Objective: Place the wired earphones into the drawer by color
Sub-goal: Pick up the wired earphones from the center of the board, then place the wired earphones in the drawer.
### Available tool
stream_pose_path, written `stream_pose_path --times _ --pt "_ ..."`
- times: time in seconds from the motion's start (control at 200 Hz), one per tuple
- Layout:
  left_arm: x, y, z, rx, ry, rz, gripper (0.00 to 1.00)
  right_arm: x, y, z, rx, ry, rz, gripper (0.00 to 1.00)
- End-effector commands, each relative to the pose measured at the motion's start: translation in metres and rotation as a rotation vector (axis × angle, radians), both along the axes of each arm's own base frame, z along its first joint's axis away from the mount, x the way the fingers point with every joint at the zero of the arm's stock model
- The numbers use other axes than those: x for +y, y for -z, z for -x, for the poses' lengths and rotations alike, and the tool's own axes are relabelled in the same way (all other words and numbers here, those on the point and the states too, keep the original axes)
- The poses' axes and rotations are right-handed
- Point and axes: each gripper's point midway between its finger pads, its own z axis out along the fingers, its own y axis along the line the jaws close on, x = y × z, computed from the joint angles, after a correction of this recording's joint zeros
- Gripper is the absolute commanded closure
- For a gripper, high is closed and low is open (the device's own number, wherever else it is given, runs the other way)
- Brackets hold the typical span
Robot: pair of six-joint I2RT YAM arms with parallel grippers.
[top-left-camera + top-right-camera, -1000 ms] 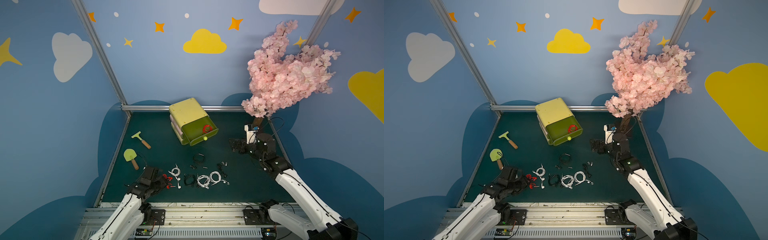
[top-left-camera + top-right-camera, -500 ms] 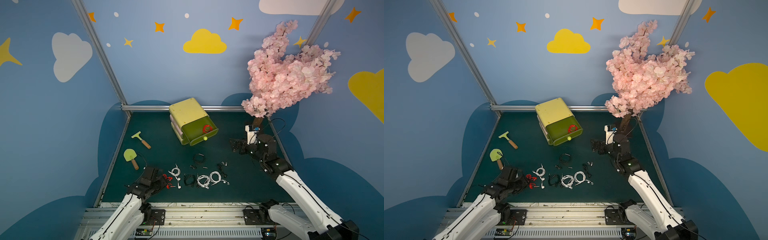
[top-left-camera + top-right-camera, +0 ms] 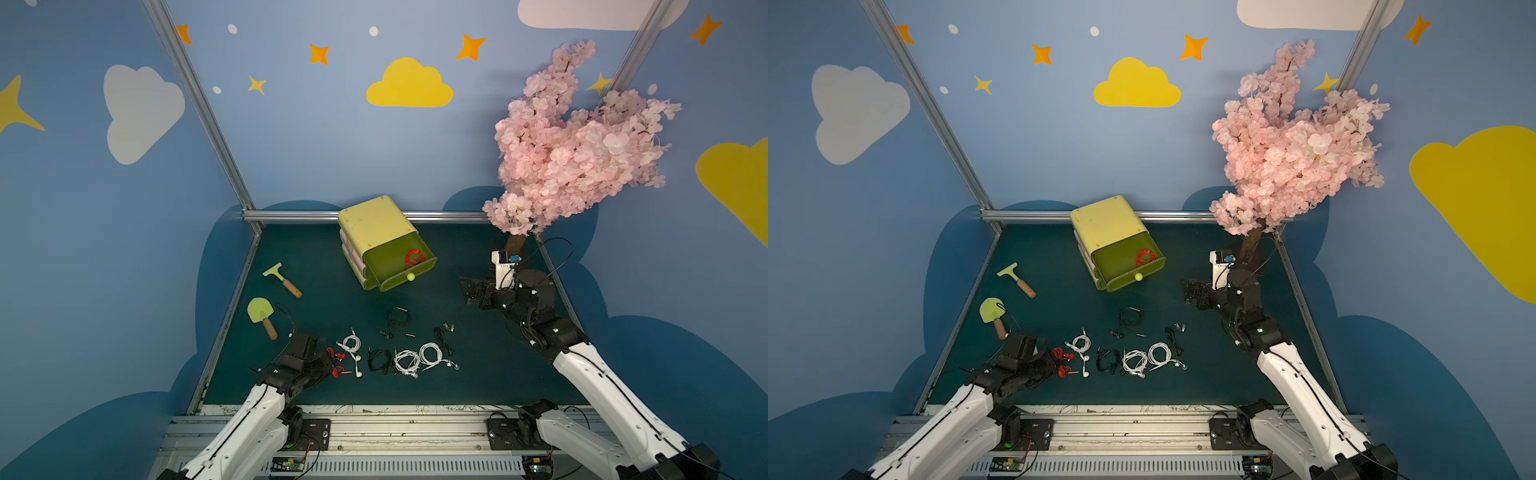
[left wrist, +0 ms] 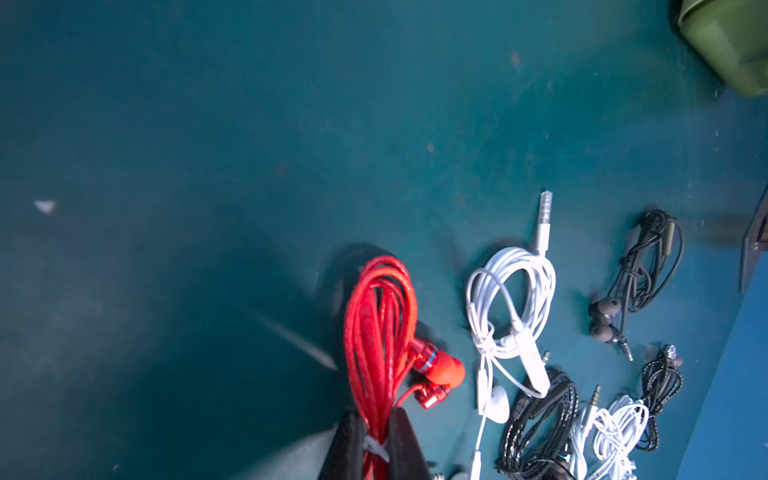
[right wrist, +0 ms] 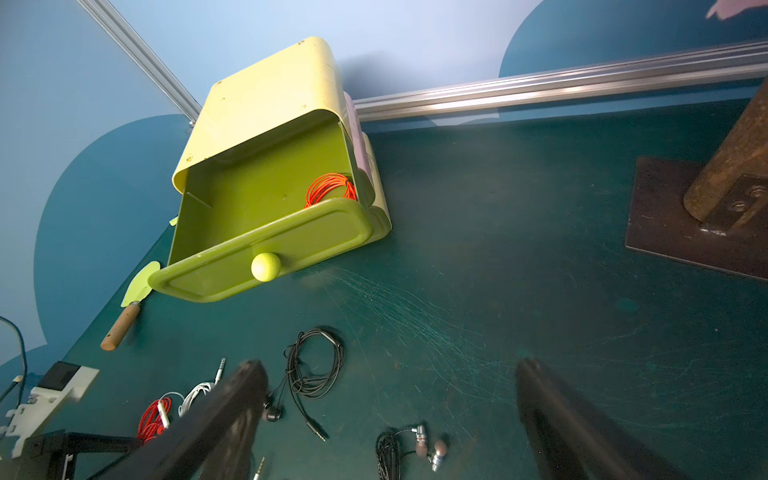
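At the near left edge of the dark green table mat (image 3: 498, 374), the left gripper (image 4: 376, 415) has its black fingers (image 4: 405, 440) drawn in narrow on a coiled red wired earphone bundle (image 4: 380, 316). They pinch the bunched strands right at the white tie. The metal-red earbuds hang loose beside the coil. I cannot tell whether the bundle is clear of the mat.

This cord looks light, limp and thin, so it should weigh nothing but slip easily. Holding across all the strands at the tie seems the sound place, since a grip on one loop would likely let the coil unravel. The dangling buds could snag the first white earphone coil (image 4: 509, 299), which lies just beside it.

To the right runs a near row, seen in a top view: a black braided earphone bundle (image 3: 379, 359), then two more white coiled earphone bundles (image 3: 406, 359) (image 3: 431, 353). A little farther lie two more black earphone bundles (image 3: 398, 318) (image 3: 444, 336).

Farther back on the right, the right gripper (image 5: 388, 365) stands wide open and holds nothing.

Beyond the middle, the olive-green plastic drawer (image 5: 316, 241) is pulled out of its pale yellow cabinet (image 3: 372, 220). A second red earphone coil (image 5: 330, 189) lies in the drawer's far right corner, so the red one in hand likely belongs there.
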Motion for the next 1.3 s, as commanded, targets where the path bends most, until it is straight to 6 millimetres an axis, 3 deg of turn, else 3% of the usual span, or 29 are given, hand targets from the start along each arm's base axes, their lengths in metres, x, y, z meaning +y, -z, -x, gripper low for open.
stream_pose_path --times 0.0,0.335,0.536,0.776,1.006,1.212,1.297 --pt "0.000 -0.007 0.001 -0.010 0.011 -0.002 0.87 -0.003 -0.007 0.002 -0.033 0.006 -0.004 0.02" --pt "0.013 -0.046 0.006 -0.063 -0.005 -0.057 0.94 -0.003 -0.008 0.002 -0.038 0.005 -0.005 0.02" --pt "0.015 -0.083 -0.009 -0.166 0.005 -0.080 0.97 -0.001 -0.005 0.004 -0.032 -0.017 0.004 0.02" --pt "-0.002 -0.158 -0.047 -0.332 0.092 -0.073 0.97 0.005 0.002 0.006 -0.011 -0.053 -0.002 0.02" --pt "-0.034 -0.237 -0.098 -0.550 0.197 -0.011 0.97 0.009 0.006 0.008 0.006 -0.068 -0.013 0.02" --pt "-0.063 -0.289 -0.145 -0.685 0.287 0.028 0.97 0.014 0.012 0.010 0.026 -0.099 -0.024 0.02" --pt "-0.077 -0.299 -0.166 -0.711 0.319 0.053 0.97 0.017 0.016 0.011 0.040 -0.116 -0.028 0.02"
